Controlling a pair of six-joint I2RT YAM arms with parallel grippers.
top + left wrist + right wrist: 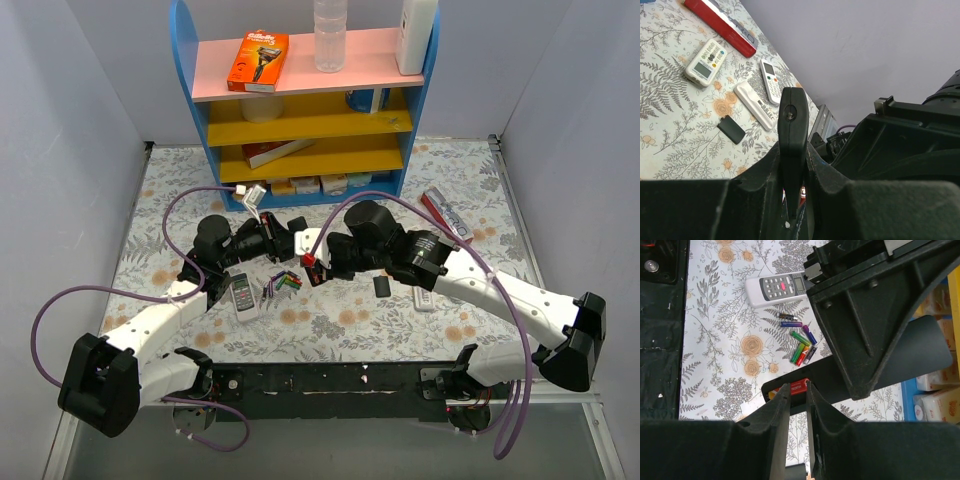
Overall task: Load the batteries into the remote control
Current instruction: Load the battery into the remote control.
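My left gripper (pixel 792 175) is shut on the slim black remote control (pixel 793 130) and holds it above the table (pixel 290 243). The remote's open compartment faces my right gripper (pixel 798 390). A red battery (pixel 799 386) lies in that compartment, near the remote's end (pixel 310 262). My right fingertips stand a narrow gap apart right over this battery, without clasping it. Several loose batteries (pixel 800 342), green, red and dark purple, lie on the cloth below (pixel 282 285).
A grey-white remote (pixel 243 297) lies beside the loose cells. The black battery cover (pixel 381 286), a white remote (pixel 425 300) and a red box (pixel 445 212) lie to the right. A blue shelf unit (pixel 310 110) stands at the back.
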